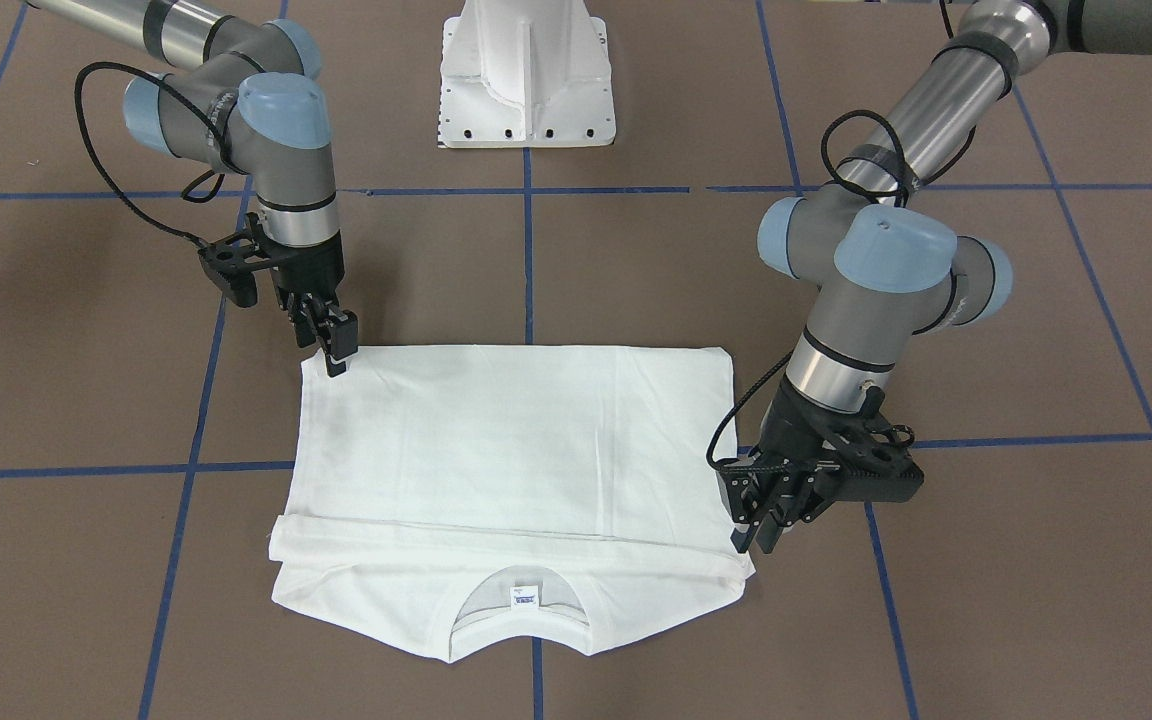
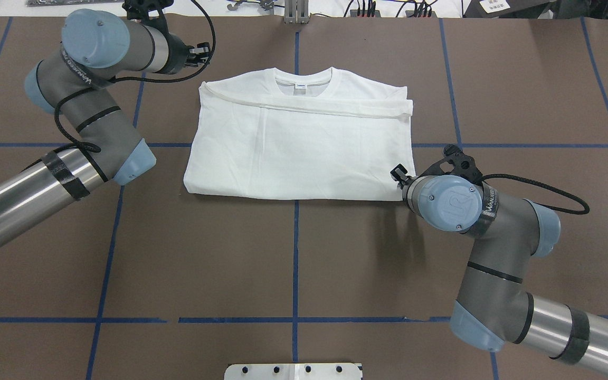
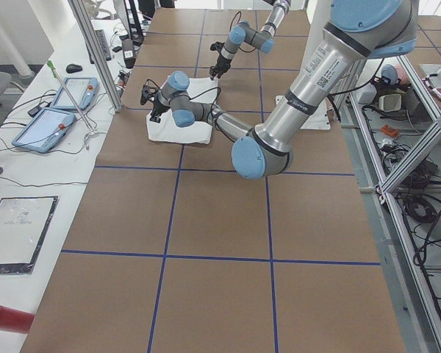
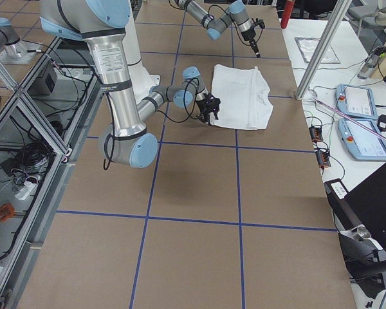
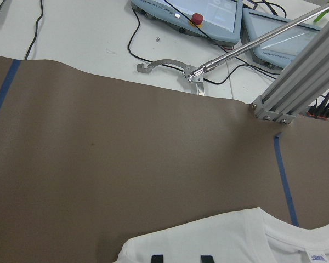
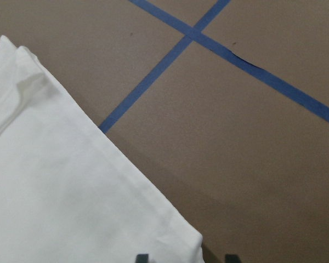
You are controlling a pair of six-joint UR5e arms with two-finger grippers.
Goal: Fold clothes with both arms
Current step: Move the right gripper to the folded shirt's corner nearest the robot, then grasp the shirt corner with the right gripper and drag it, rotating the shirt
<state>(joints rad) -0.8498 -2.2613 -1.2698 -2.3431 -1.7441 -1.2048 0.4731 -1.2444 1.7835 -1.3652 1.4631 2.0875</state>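
Both parted and empty, the left gripper [image 1: 758, 528] should stay parted and the right gripper [image 1: 334, 352] should pinch the T-shirt's hem corner — closing alone.

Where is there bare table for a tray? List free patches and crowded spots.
Widest free patch: the table between the near edge of the T-shirt and the white pedestal base. Also bare: the far corner beyond the right arm. Crowded: the shirt's collar-end corner at the left gripper, and its opposite corner at the right gripper.
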